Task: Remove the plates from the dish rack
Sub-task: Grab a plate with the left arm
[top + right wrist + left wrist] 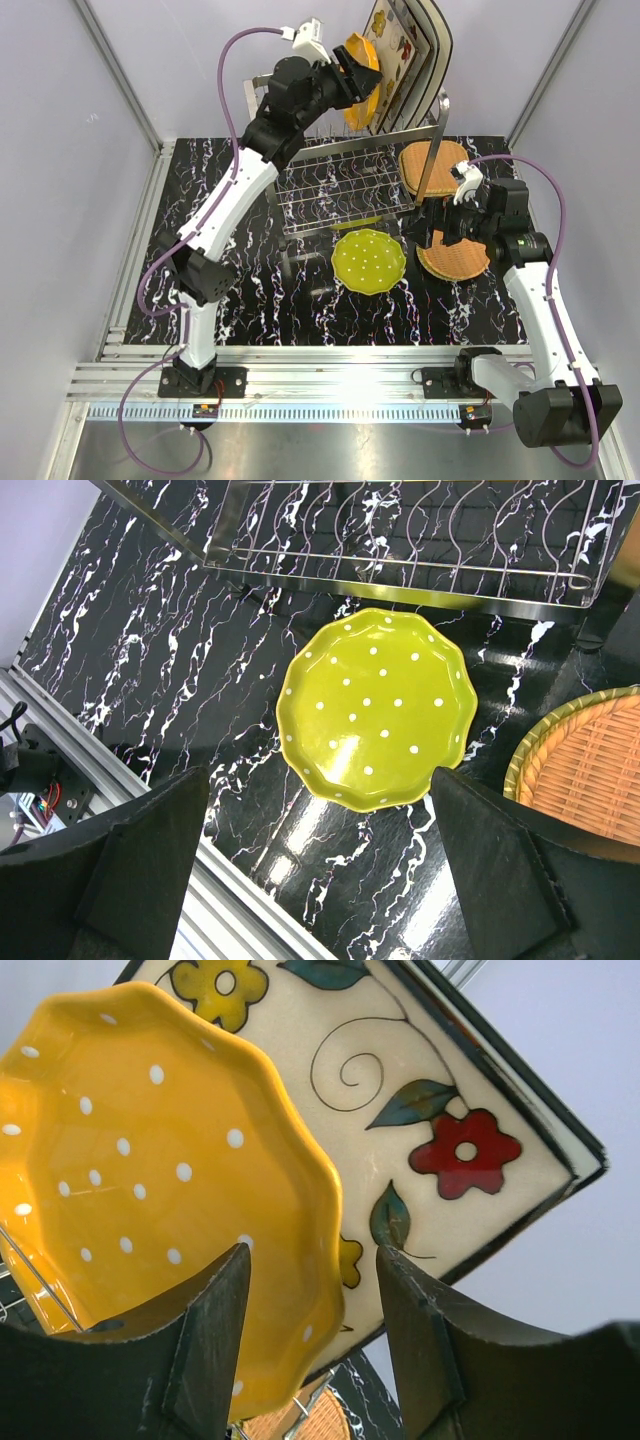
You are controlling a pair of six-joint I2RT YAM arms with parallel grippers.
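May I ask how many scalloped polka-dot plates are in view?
2: the orange plate stands in the dish rack by the left gripper; the yellow-green plate lies flat on the table before it. Others may be hidden.

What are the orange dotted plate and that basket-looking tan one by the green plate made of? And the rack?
The orange dotted plate looks like glazed ceramic: glossy, painted white dots, wavy moulded rim. The tan plate shows a weave pattern, perhaps wicker or bamboo, possibly moulded plastic. The rack is shiny wire, likely steel.

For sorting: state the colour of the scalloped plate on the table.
Scalloped plate: yellow-green with white dots; right wrist view shows it best.
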